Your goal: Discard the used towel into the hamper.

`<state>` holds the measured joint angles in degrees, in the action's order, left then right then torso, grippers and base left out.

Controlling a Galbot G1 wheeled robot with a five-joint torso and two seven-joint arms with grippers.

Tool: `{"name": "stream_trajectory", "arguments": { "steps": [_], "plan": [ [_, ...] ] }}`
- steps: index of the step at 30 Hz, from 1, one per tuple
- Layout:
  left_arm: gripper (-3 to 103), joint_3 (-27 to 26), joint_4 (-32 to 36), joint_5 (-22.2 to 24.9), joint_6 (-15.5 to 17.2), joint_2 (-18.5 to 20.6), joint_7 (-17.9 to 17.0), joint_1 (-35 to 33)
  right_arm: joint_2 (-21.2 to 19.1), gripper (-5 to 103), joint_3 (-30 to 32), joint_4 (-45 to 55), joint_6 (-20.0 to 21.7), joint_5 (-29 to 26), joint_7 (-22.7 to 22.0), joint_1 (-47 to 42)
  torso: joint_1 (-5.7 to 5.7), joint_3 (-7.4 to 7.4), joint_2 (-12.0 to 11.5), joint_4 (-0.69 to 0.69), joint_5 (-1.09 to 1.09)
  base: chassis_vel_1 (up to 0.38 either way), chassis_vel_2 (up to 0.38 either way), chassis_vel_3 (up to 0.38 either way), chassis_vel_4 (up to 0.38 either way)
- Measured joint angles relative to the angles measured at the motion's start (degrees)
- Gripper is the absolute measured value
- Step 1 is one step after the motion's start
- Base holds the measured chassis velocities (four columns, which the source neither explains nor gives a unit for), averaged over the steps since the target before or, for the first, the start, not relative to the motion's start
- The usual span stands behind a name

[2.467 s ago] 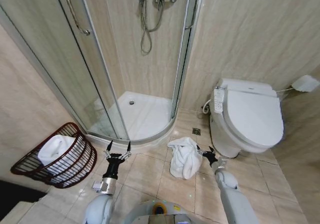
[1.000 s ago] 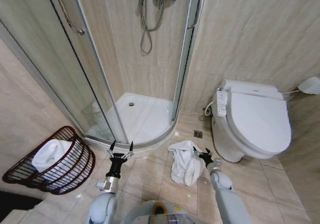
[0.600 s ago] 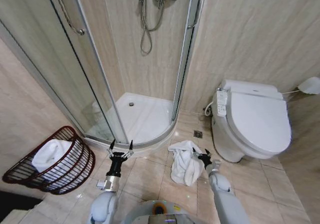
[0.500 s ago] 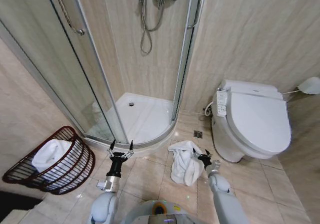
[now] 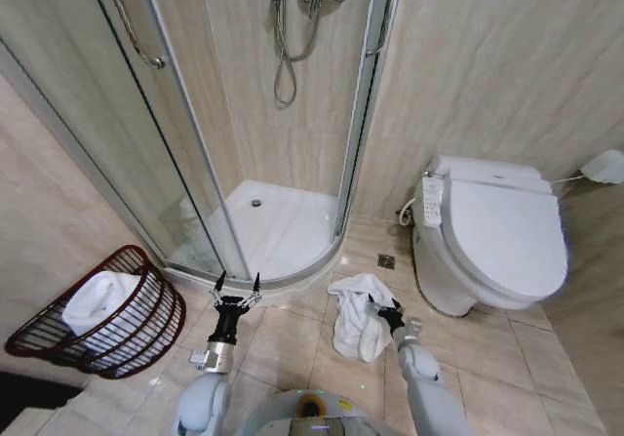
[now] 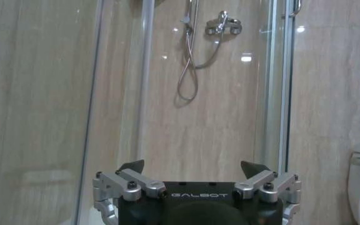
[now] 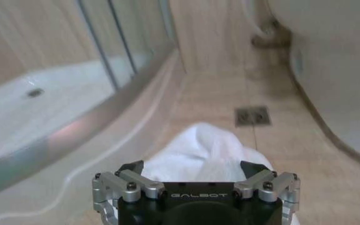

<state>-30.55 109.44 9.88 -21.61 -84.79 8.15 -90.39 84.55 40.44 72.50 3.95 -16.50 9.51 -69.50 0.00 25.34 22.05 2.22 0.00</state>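
Your hamper (image 5: pixel 97 314) sits at the far left of the scene, on the tiled floor (image 5: pixel 292 343) against the left wall, standing upright so its open mouth faces up. It is a dark reddish-brown basket of thin ribs, and inside it you can see a folded white towel (image 5: pixel 96 299) lying against the ribs.

The used towel (image 5: pixel 356 309) is a crumpled white heap on the floor in the middle of the scene, just in front of the shower tray (image 5: pixel 268 226) rim and to the left of the toilet (image 5: pixel 497 241). It is well apart from the hamper.

Your right gripper (image 5: pixel 383 312) is low at the right edge of that heap, touching or nearly touching the cloth. In the right wrist view its fingers (image 7: pixel 130 167) are spread wide, with the white towel (image 7: pixel 208 152) lying just beyond and between them; nothing is pinched yet. A floor drain (image 7: pixel 252 116) shows farther on, between the towel and the toilet base.

Your left gripper (image 5: pixel 235 284) hovers above the floor between the hamper and the heap, near the shower rim, pointing at the glass enclosure. Its fingers (image 6: pixel 131 165) are also wide apart and hold nothing; past them you see the shower hose (image 6: pixel 189 61) and mixer on the far wall.
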Motion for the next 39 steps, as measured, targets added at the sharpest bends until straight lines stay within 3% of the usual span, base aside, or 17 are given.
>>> {"name": "stream_trajectory", "arguments": {
  "steps": [1, 5, 18, 29, 39],
  "plan": [
    [100, 0.00, 0.08, 0.00, 0.15, 0.05, 0.01, 0.15, 0.02, 100, -0.06, 0.41, 3.33, -0.42, -2.31, 0.23, 0.00, 0.00, 0.00, 0.00, 0.00, 0.000, 0.000, 0.000, 0.000],
    [100, 0.03, 0.08, -0.06, 0.32, 0.07, 0.05, 0.61, -0.11, 100, -0.16, 0.88, 8.18, -3.35, -5.61, 1.13, 0.00, 0.00, 0.01, 0.00, 0.00, 0.000, 0.000, 0.000, 0.000],
    [100, -0.21, 0.17, -0.18, 0.31, 0.10, 0.16, 0.55, -2.84, 101, 0.34, -5.74, 9.35, -8.10, 0.06, 5.20, 0.00, 0.01, 0.01, 0.00, 0.01, 0.000, 0.000, 0.000, 0.000],
    [100, 0.02, 0.21, -0.10, 0.15, -0.23, 0.15, 0.45, -3.30, 75, 0.44, -5.90, 9.29, -9.15, 0.71, 5.26, 0.00, 0.01, 0.01, 0.00, 0.00, 0.000, 0.000, 0.000, 0.000],
    [100, -0.25, 0.27, 0.22, -0.11, -0.04, 0.13, 0.32, -3.06, 42, 0.46, -5.67, 8.45, -9.37, 0.98, 4.95, 0.00, 0.01, 0.01, 0.00, 0.01, 0.000, 0.000, 0.000, 0.000]
  ]
}}
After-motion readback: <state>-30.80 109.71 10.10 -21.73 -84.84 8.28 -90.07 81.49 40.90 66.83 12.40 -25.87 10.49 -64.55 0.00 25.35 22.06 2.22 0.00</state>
